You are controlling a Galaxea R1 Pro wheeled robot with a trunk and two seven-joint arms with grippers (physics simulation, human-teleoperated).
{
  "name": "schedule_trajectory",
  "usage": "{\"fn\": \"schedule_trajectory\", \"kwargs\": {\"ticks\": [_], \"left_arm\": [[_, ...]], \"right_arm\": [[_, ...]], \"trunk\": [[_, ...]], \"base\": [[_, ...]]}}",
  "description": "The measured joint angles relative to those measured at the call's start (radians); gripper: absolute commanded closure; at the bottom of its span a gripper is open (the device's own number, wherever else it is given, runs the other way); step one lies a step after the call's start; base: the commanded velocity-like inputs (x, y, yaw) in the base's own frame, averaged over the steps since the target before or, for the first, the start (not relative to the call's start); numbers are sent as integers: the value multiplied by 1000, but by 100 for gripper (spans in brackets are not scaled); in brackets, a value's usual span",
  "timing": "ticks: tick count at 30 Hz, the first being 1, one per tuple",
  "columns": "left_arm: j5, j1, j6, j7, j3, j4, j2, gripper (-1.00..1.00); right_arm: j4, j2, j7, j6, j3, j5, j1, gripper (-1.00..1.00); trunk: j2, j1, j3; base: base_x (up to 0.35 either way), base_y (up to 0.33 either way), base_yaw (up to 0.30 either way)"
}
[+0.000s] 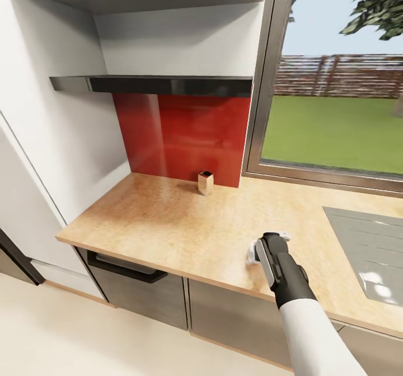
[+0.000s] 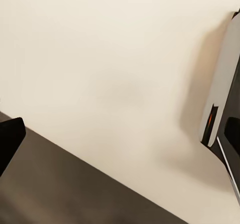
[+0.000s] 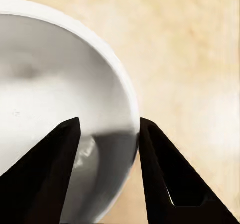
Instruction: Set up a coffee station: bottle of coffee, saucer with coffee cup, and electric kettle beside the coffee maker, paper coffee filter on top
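Note:
My right gripper (image 1: 263,248) hangs low over the kitchen countertop (image 1: 168,219), close to its front edge. It is partly open around the rim of the coffee cup (image 3: 55,84), a round white vessel seen from above, with one black finger (image 3: 45,174) inside the rim and the other outside it. In the head view the coffee cup (image 1: 253,254) peeks out white beside the gripper, just above or on the beige worktop. The left gripper (image 2: 120,139) faces a pale floor with nothing between its wide-apart fingers. Coffee maker, bottle, filter, saucer and kettle are out of view.
A small wooden box (image 1: 205,183) stands at the back by the red splashback. The steel sink (image 1: 369,253) is set in at the right. A black shelf (image 1: 151,84) runs above the counter and a window (image 1: 336,113) is behind. Grey cabinets (image 1: 140,292) sit below.

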Motion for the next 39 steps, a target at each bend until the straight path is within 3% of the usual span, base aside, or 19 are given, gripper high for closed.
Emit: {"fn": "schedule_trajectory", "kwargs": {"ticks": [1, 5, 8, 16, 39], "left_arm": [[0, 0, 0, 2, 0, 0, 0, -100], [-1, 0, -6, 8, 3, 0, -3, -100], [-1, -1, -15, 9, 4, 0, -4, -100], [7, 0, -17, 2, 6, 1, -5, -100], [9, -1, -18, 1, 6, 0, -8, -100]], "right_arm": [[-5, 1, -1, 4, 0, 14, 0, 100], [-7, 2, 1, -2, 0, -7, 0, 100], [-23, 3, 6, -9, 0, -44, 1, 100], [-128, 8, 3, -7, 1, -39, 1, 100], [-153, 10, 2, -7, 1, -41, 1, 100]], "trunk": [[0, 0, 0], [0, 0, 0], [0, 0, 0], [0, 0, 0], [1, 0, 0]], "base": [[0, 0, 0], [0, 0, 0], [0, 0, 0], [0, 0, 0], [0, 0, 0]]}}
